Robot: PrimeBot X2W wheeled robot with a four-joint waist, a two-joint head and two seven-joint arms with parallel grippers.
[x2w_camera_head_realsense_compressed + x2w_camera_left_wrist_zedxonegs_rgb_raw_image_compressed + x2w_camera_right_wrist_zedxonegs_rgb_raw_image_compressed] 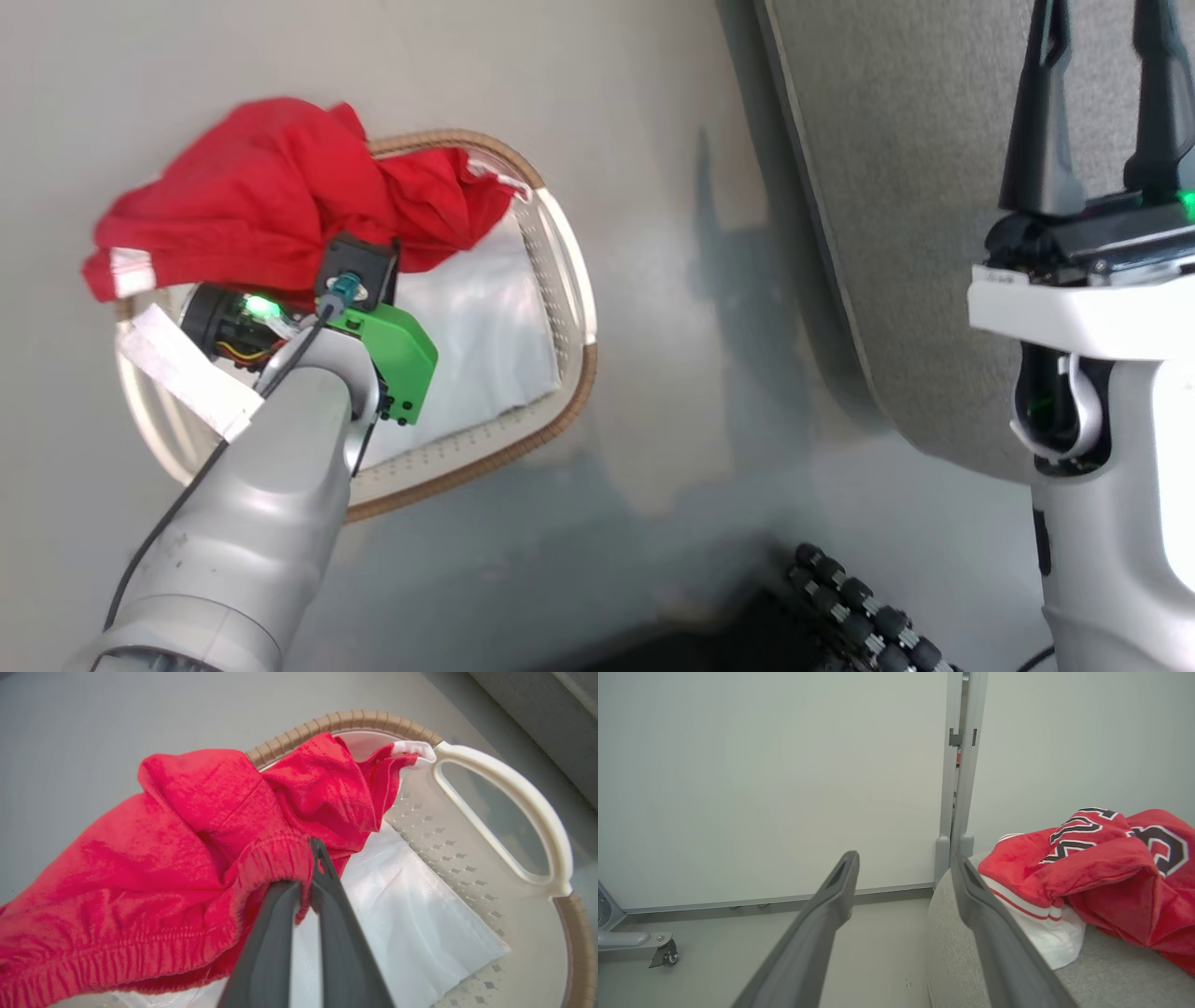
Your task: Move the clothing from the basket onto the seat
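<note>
left gripper [306, 872] pinches the bright red fabric garment [187, 835], draped to its left over the oval cream perforated plastic basket [514, 793]. right gripper [904, 859] stands spread, grey upholstered seat [948, 952] to its right.

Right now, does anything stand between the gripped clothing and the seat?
Nothing visible. The left gripper is shut on the clothing, draped over the basket rim; only bare floor lies between basket and seat.

— What does the head view hide?
— The fingers of the left gripper [306, 870], hidden behind its own camera and body. The arm [271, 485] covers part of the rim of the basket [574, 308].
— And cut off?
— The fingertips of the right gripper [1102, 65] and the seat [896, 187], by the top edge.
</note>
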